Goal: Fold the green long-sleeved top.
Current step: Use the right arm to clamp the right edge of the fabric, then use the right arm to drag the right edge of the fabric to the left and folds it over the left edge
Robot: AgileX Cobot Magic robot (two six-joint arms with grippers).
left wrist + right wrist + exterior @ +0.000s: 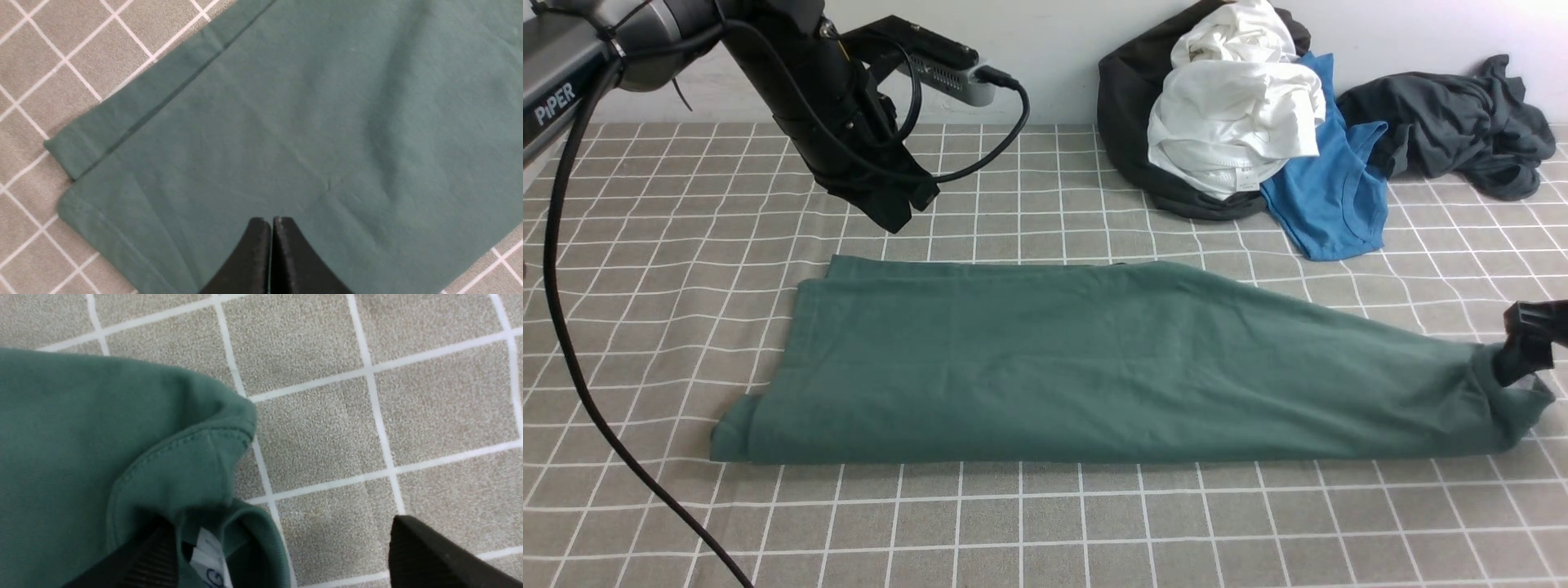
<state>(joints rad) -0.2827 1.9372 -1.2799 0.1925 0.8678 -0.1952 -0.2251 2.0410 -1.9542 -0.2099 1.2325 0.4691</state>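
Right gripper (1523,347) was open, jaws wide apart, at the right edge of the scene. One finger (155,555) sat at the collar (184,445) opening of the green top (1094,367), the other out over bare tabletop (1045,523). Nothing was pinched yet. Beside that finger showed a white label (206,555) w/ dark-blue print, too cut off to read. From there the top ran leftward as a long flat band, long axis L–R across the tabletop, collar end right, hem end left. Left gripper (900,208) was closed on nothing, raised over the left part of the top, w/ the hem (135,118) under its camera. So right arm was nearer the collar, left arm nearer the hem. An end-to-end fold prob. needs the collar carried left. "PiPER" (556,102) read on the left arm.
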